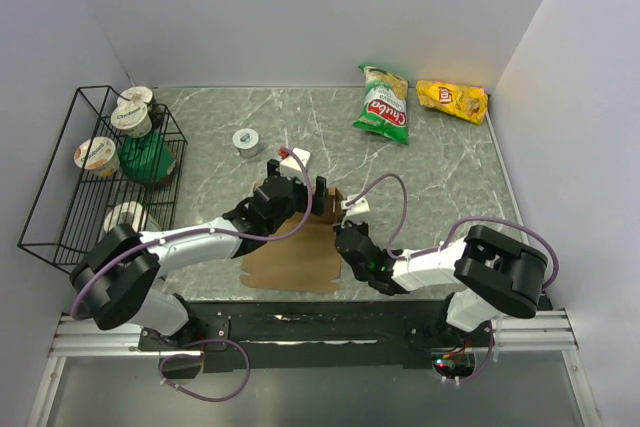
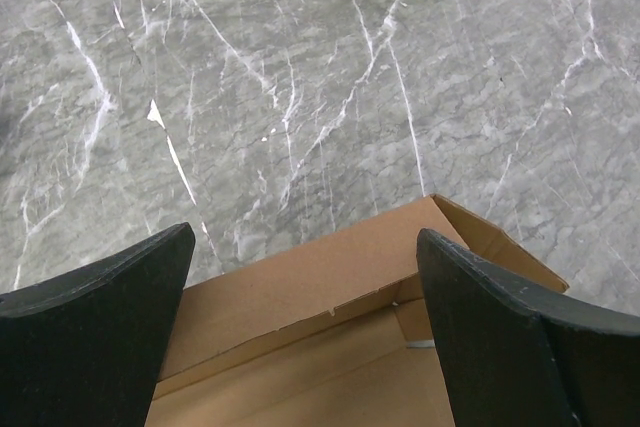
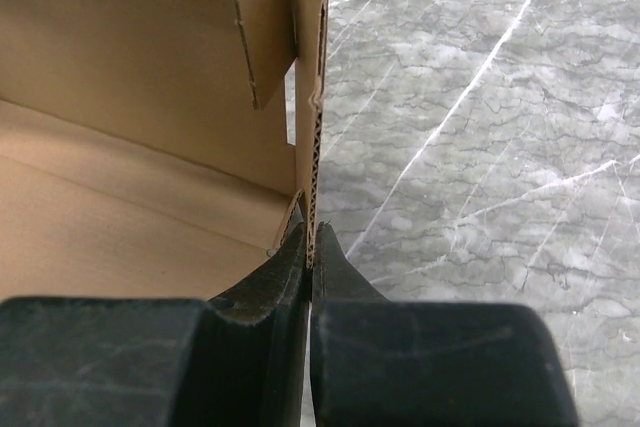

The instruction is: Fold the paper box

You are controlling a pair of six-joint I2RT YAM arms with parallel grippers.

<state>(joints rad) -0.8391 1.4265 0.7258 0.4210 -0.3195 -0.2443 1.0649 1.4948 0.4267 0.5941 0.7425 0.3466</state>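
Observation:
The paper box (image 1: 295, 255) is a plain brown cardboard sheet lying near the table's front edge, with its far wall and right side wall raised. My left gripper (image 1: 298, 192) hovers over the far wall with its jaws wide open. In the left wrist view its black fingers (image 2: 95, 332) straddle the box (image 2: 300, 307) without touching it. My right gripper (image 1: 346, 237) is shut on the box's right side. In the right wrist view the right gripper (image 3: 312, 247) pinches the thin corrugated edge of the upright wall of the box (image 3: 130, 137).
A green snack bag (image 1: 384, 104) and a yellow one (image 1: 452, 99) lie at the back right. A black wire basket (image 1: 50, 167) with several cups stands at the left. A small grey-white roll (image 1: 246, 140) sits behind the box.

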